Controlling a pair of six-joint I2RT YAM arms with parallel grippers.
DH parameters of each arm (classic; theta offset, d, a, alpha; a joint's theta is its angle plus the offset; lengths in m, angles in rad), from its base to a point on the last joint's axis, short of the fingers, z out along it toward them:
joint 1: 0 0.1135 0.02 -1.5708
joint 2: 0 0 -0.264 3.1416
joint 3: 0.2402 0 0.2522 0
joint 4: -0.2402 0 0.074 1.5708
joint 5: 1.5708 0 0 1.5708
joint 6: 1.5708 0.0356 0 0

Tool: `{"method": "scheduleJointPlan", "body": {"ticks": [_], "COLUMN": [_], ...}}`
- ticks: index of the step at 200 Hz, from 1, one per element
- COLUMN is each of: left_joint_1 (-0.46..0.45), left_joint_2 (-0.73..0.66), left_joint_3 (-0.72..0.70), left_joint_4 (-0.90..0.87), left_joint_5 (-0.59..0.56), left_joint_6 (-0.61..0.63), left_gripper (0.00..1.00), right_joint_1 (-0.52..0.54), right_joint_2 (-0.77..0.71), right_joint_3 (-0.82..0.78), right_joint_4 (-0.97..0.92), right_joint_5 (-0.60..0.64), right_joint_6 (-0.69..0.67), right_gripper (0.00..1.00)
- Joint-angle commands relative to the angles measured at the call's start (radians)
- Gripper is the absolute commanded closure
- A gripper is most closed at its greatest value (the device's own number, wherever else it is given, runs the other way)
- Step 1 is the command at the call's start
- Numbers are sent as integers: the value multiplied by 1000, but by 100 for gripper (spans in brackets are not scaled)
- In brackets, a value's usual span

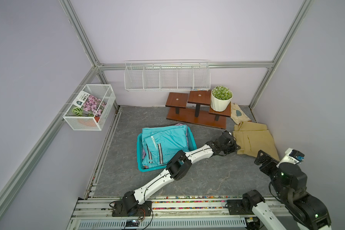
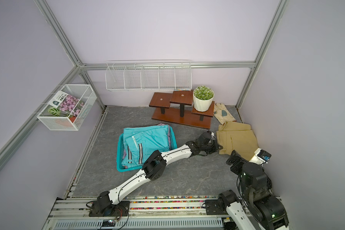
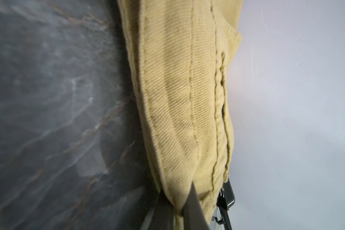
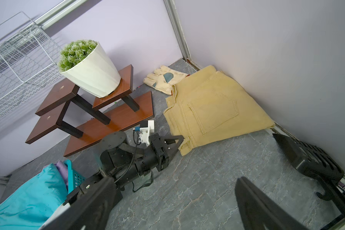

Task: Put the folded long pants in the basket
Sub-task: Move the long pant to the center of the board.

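Status: the task is judged about three-quarters complete.

Stowed: the basket stands on the grey bench, left of centre. The teal pants with striped trim lie on top and fill it, overhanging the far rim. The lilac pants show as a thin edge underneath. An orange bundle cannot be made out; if present, it is hidden below the others.

Outstanding: the khaki pants lie flat on the bench by the right wall, well apart from the basket and just beside a cream glove.

Left gripper: the arm reaches low across the bench, and the jaws are pressed together on the near left edge of the khaki pants. The wrist view shows the hem pinched between them, and the bundle does not appear lifted.

Right gripper: jaws spread wide, holding nothing, hovering near the khaki pants on the front side.

Remaining steps, as judged: lift the khaki pants, carry them left, and lay them on the teal pair.
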Motion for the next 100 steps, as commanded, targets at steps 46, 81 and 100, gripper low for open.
{"method": "scheduleJointPlan", "body": {"ticks": [46, 81, 100], "left_joint_1": [111, 172, 172], "left_joint_2": [-527, -703, -780], "left_joint_3": [-829, -1126, -1233], "left_joint_4": [177, 233, 237], "left_joint_5": [-123, -105, -134], "left_joint_6": [92, 105, 131], "left_gripper": [100, 100, 100], "right_joint_1": [-3, -3, -3], "right_joint_2": [95, 251, 306], "right_joint_3": [-84, -145, -188], "right_joint_4": [126, 257, 325], "right_joint_5": [-131, -224, -227], "right_joint_6": [-35, -31, -25], "right_gripper": [1, 1, 1]}}
